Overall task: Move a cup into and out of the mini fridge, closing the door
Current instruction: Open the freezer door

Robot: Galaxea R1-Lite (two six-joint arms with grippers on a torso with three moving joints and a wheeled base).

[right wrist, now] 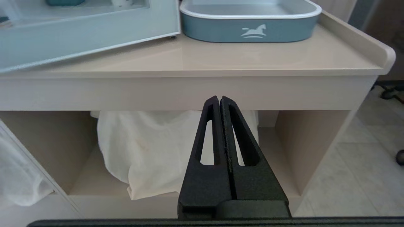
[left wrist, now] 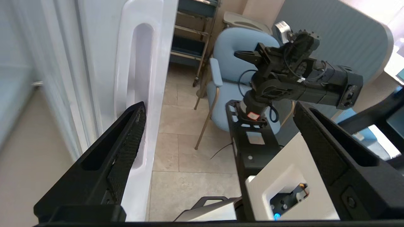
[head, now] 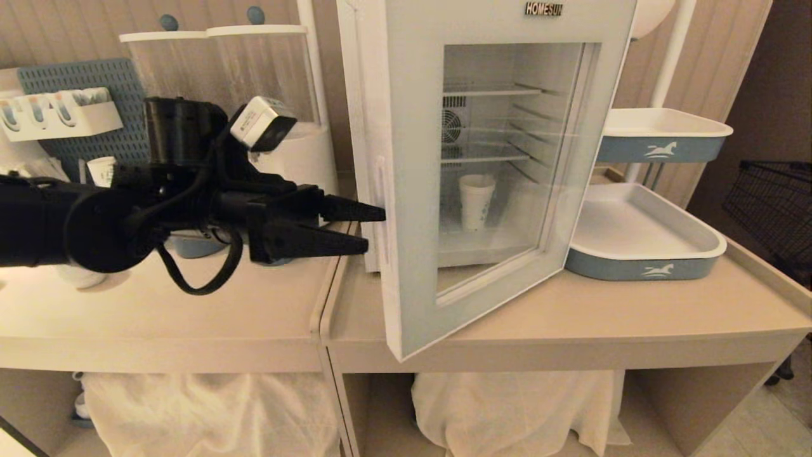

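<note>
Fingers (left wrist: 126, 148) on your left gripper (head: 365, 228) are spread wide, holding nothing; one sits at the door's handle slot (left wrist: 140, 91), the other out in free air. In the head view the tips meet the door (head: 501, 171) edge near the centre of the frame. Right gripper (right wrist: 220, 104) is pressed fully together, empty, parked below the countertop (right wrist: 221, 63) edge.

The cup (head: 476, 200) stands upright on the floor of the mini fridge (head: 365, 95), seen through the glass, roughly 6 o'clock of the cabinet interior, well clear of the wire shelves (head: 488, 92). Door is ajar, swung partway out.

Handling, my read:
- Door: rigid frame, glass pane. Work the recessed slot or the frame edge, not the glass. Smooth plastic, so a fingertip may slide; hook inside the slot.
- The fridge looks light enough to shift on the counter if you yank.
- Cup: paper, light, probably empty, crushes easily. Take it mid-wall below the rim with a gentle squeeze. Tips over with any side knock.
</note>
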